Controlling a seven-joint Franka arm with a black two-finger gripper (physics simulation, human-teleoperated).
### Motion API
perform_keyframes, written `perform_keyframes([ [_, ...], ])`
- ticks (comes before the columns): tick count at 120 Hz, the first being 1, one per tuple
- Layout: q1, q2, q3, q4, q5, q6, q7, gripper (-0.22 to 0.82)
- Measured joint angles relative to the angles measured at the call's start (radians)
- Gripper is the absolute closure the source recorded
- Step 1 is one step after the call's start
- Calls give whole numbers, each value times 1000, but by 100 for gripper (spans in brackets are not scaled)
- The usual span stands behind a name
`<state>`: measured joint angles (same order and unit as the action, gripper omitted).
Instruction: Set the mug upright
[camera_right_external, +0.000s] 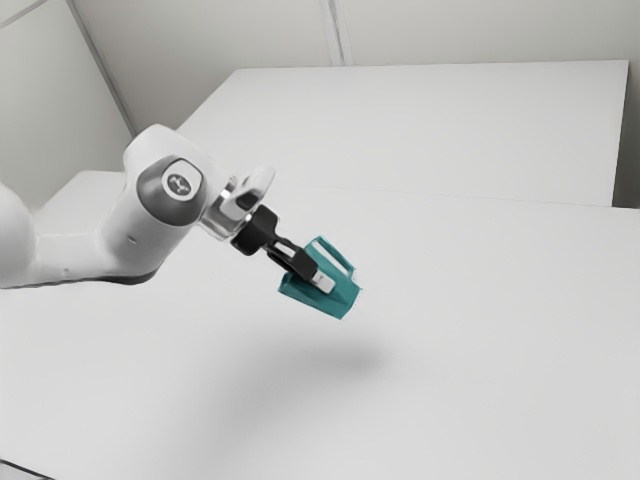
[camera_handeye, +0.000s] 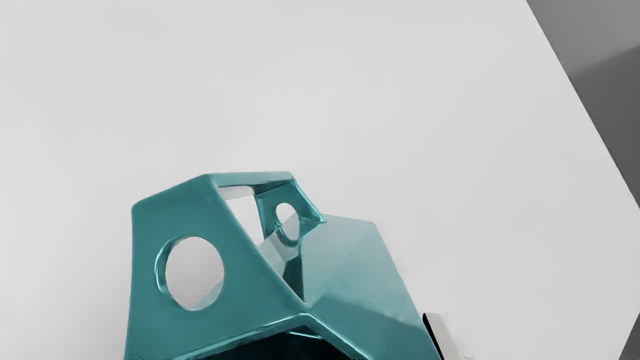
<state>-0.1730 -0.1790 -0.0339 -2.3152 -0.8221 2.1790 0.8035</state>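
The gripper (camera_right_external: 322, 281) is at the middle of the exterior view, angled down toward that view's right, shut on the teal mug (camera_right_external: 340, 299). The mug hangs tilted above the table, its handle on the upper side, facing the exterior view's upper right. In the wrist view the faceted mug (camera_handeye: 360, 260) stands large in front of the hand, with its holed handle turned toward the camera and a dark opening at its near end. One fingertip (camera_handeye: 439, 332) lies along the mug's side there; the other finger is hidden behind the mug.
The white table (camera_right_external: 480, 380) spreads beneath the mug, with a soft shadow below the hand. Another white surface (camera_right_external: 430, 130) lies at the back of the exterior view. A table edge runs along one side in the wrist view, with grey floor beyond.
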Motion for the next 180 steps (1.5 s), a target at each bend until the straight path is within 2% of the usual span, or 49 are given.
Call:
perform_keyframes([
  [27, 31, -18, 32, 36, 445, -12, -145, 76],
  [58, 33, -14, 72, 37, 673, -26, -259, 76],
  [91, 25, -1, 81, 31, 803, -19, -333, 76],
  [113, 22, 40, 72, 21, 892, -5, -377, 76],
  [180, 27, 122, 72, -9, 948, 88, -454, 76],
])
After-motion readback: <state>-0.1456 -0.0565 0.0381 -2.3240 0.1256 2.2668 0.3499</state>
